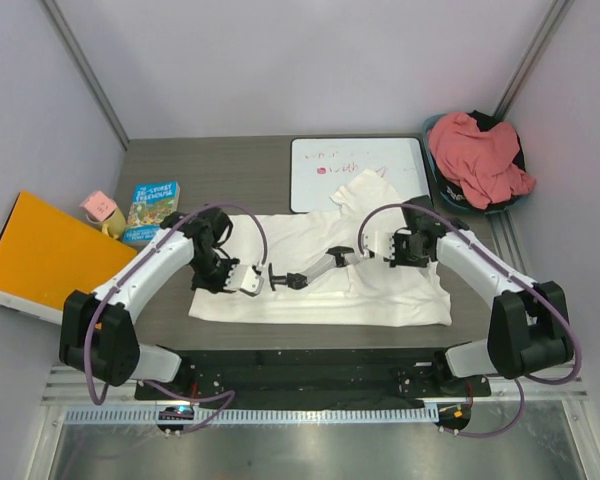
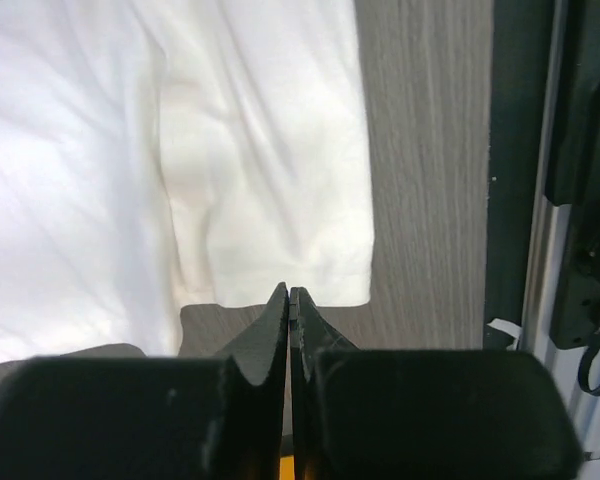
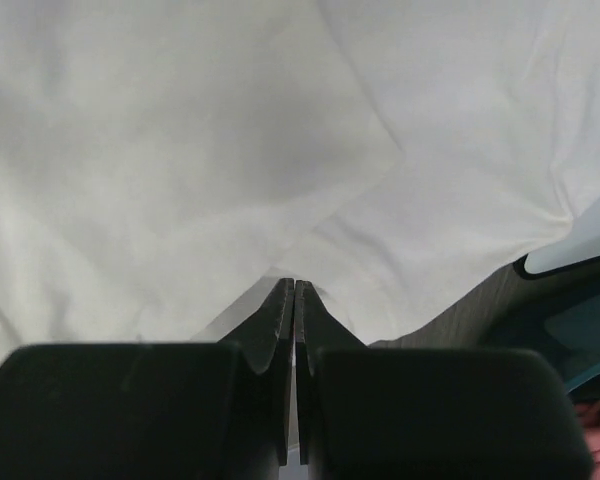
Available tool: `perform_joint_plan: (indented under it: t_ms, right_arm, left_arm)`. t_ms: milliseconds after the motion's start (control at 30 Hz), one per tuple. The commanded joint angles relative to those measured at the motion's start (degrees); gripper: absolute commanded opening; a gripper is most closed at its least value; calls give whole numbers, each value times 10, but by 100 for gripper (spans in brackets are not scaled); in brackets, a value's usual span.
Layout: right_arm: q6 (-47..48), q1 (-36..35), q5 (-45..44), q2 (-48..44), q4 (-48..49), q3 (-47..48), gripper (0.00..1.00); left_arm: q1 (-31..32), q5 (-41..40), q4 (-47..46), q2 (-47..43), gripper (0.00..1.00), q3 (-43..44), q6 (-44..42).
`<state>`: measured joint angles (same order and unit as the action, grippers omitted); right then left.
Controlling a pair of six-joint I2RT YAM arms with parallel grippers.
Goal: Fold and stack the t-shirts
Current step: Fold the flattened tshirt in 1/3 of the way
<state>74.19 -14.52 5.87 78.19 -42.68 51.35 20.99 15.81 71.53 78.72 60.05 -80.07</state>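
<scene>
One white t-shirt (image 1: pixel 320 290) lies flat, long axis left-right, sleeve overlapping the whiteboard (image 1: pixel 355 165). Left gripper (image 2: pixel 289 292) and right gripper (image 3: pixel 294 285) are closed, empty.

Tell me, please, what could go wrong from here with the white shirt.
1. A sleeve of the shirt lies over the whiteboard; pulling the cloth might drag the board or smear its red marks.
2. The left tool and right tool are both shut and far apart over the shirt; they might collide when reaching for the same spot.
</scene>
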Motion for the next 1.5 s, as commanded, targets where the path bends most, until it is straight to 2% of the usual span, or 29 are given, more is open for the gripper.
perform_joint_plan:
  t_ms: [0,100,200,333,500,667,833,933,1067,1200,1233,1267,1333,1367,1400,1467]
  right_arm:
    - [-47,-2,-21,47,139,3,6]
    - [-75,-2,-34,64,240,-6,1]
    - [-93,-1,-48,89,304,0,1]
    - [-92,6,-52,134,322,21,1]
    - [-91,13,-50,183,332,26,1]
    - [-81,21,-56,244,397,15,1]
    - [-78,43,-100,296,474,51,1]
    - [-85,54,-137,339,518,88,1]
    - [-99,63,-190,391,505,148,1]
    - [-100,67,-155,357,494,133,1]
    - [-99,66,-144,346,485,115,3]
    - [-99,65,-133,332,476,110,14]
    - [-101,60,-112,294,444,100,28]
    - [-105,58,-108,280,435,98,41]
    - [-111,55,-104,266,411,97,46]
    - [-119,51,-92,218,396,98,55]
  left_arm:
    - [-1,-65,-106,43,0,-40,2]
    - [-3,-111,-197,85,0,-49,15]
    - [-22,-110,-257,113,0,-22,25]
    - [-38,-106,-278,155,0,29,37]
    - [-39,-149,-308,223,0,61,41]
    - [-39,-153,-313,280,0,100,68]
    - [-39,-231,-339,329,0,111,79]
    - [-37,-270,-401,336,0,98,87]
    - [-36,-319,-492,349,0,99,100]
    - [-37,-350,-549,349,0,95,93]
    - [-37,-357,-556,351,0,94,92]
    - [-37,-369,-574,348,0,91,92]
    - [-36,-382,-590,342,1,86,92]
    - [-37,-387,-612,330,4,77,93]
    - [-37,-394,-619,323,9,73,93]
    - [-36,-395,-638,303,28,60,97]
